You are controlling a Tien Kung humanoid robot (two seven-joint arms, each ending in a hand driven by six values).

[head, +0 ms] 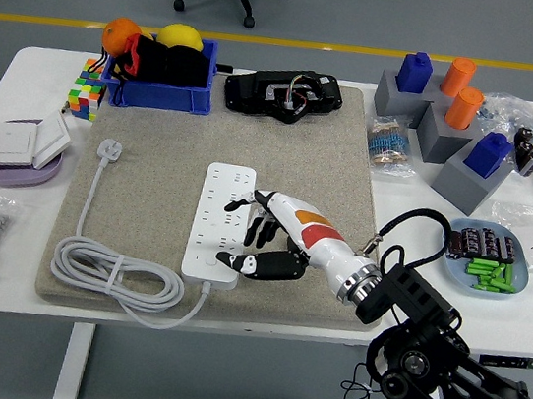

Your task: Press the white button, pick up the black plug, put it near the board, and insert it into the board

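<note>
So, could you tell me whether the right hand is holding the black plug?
Yes, the right hand is over the power strip, its fingers holding the black plug.

White table (28, 62); grey mat (155, 144), blue bin (157, 95), grey blocks (437, 119), blue dish (523, 285)

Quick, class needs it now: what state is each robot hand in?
Left robot hand: not in view.
Right robot hand: fingers curled, holding the black plug, reaching over the white power strip.
</note>
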